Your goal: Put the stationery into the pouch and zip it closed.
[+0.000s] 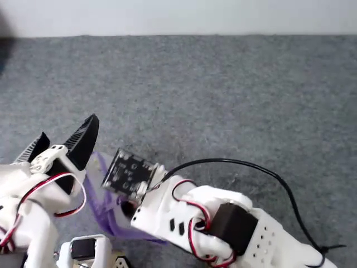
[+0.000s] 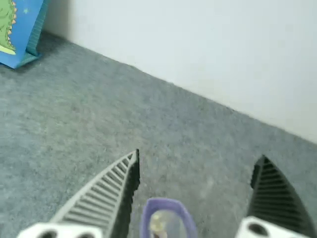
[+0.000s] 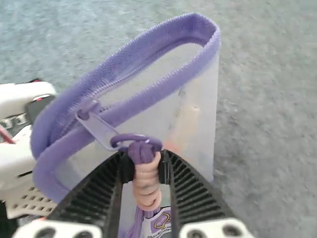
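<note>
Pouch (image 3: 198, 114) stands upright at the worktop's (image 1: 223, 100) near edge, between the 2 arms, its mouth seemingly unzipped. Right gripper (image 3: 143, 157) is pinched tight on the pull cord (image 3: 147, 186) hanging from the slider (image 3: 88, 113). Left gripper (image 2: 198, 157) is spread wide just above the pouch's end.

Purple-and-clear pouch (image 3: 190, 119), mottled grey table (image 1: 223, 89).
Pouch walls frosted, see-through; zip band (image 3: 148, 44) and pull tab (image 3: 96, 130) purple; cord (image 3: 141, 149) purple with a peach bead (image 3: 147, 186). right gripper (image 3: 143, 158) and left gripper (image 2: 198, 156): black ribbed jaws, white bodies. wires (image 1: 189, 237) red, white, black; cable (image 1: 268, 173) black; circuit board (image 1: 128, 172) black, pale specks. wall (image 1: 178, 17) white. bag (image 2: 17, 29) blue, green dinosaur print.
</note>
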